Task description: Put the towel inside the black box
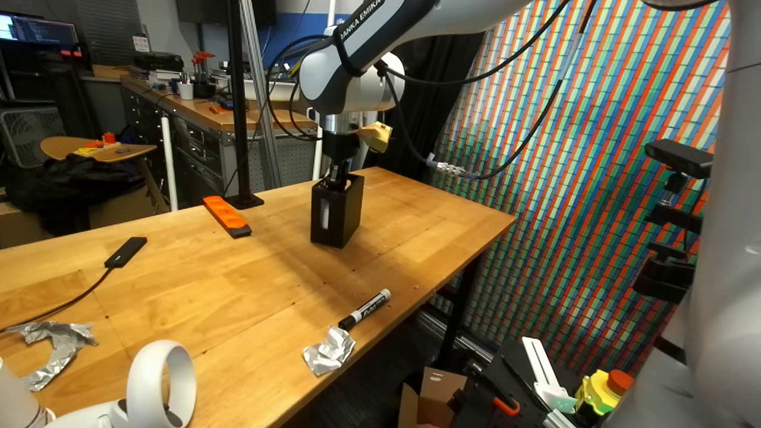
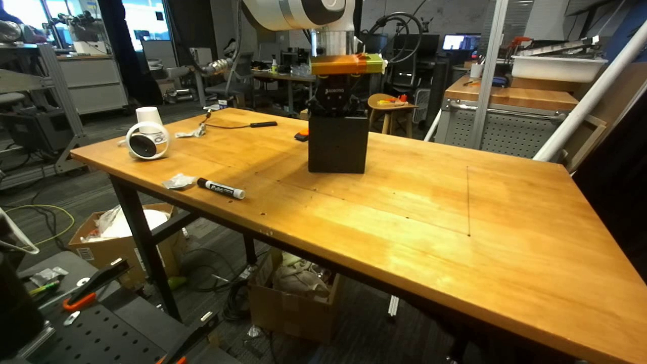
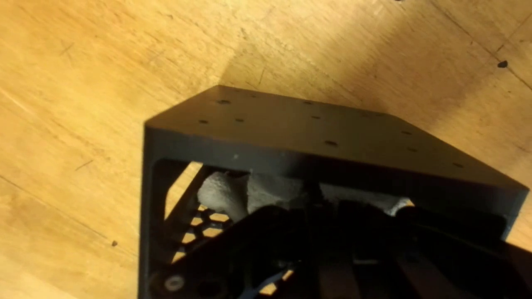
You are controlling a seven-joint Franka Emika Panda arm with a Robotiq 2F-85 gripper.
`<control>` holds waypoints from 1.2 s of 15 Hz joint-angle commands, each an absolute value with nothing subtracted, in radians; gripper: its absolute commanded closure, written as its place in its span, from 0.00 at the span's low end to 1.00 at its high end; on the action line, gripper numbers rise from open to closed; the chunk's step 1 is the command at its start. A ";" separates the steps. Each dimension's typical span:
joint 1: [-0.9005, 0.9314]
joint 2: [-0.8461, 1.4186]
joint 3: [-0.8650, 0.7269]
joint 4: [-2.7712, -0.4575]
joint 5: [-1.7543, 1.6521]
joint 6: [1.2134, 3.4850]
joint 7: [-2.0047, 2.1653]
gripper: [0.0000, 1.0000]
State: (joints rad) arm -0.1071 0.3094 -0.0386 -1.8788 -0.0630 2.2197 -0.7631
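Note:
The black box (image 1: 349, 215) stands upright on the wooden table in both exterior views (image 2: 337, 145). In the wrist view I look into its open top, past its rim (image 3: 249, 145). The pale towel (image 3: 222, 193) is inside the box, bunched on both sides of my fingers. A white patch of the towel (image 1: 324, 214) also shows through a slot in the box's side. My gripper (image 3: 328, 207) points down with its fingers inside the box opening. The fingers are close together and look shut on the towel. The fingertips are very dark, and the box wall hides them in both exterior views.
A marker (image 1: 364, 310) and crumpled foil (image 1: 330, 351) lie near the table edge. An orange-black tool (image 1: 227, 216) lies beside a black post (image 1: 241, 119). A black adapter with a cable (image 1: 125, 251), more foil (image 1: 59, 351) and a white ringed device (image 2: 147, 140) are also on the table.

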 commanded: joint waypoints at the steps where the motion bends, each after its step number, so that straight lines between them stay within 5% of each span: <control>1: -0.131 0.345 -0.014 -1.833 -0.018 2.147 -0.795 0.97; 4: -0.135 0.356 -0.006 -1.809 0.002 2.090 -0.808 0.97; 5: -0.134 0.357 -0.009 -1.800 0.001 2.077 -0.799 0.72; 7: -0.134 0.349 -0.012 -1.788 0.004 2.067 -0.787 0.64; 15: -0.151 0.297 -0.019 -1.746 0.019 2.094 -0.781 0.02; 16: -0.151 0.293 -0.020 -1.740 0.016 2.093 -0.780 0.04; 17: -0.150 0.294 -0.020 -1.734 0.013 2.095 -0.779 0.39; 18: -0.148 0.295 -0.021 -1.730 0.007 2.095 -0.776 0.34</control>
State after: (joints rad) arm -0.1432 0.3045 -0.0261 -1.7540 -0.0017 2.1023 -0.7762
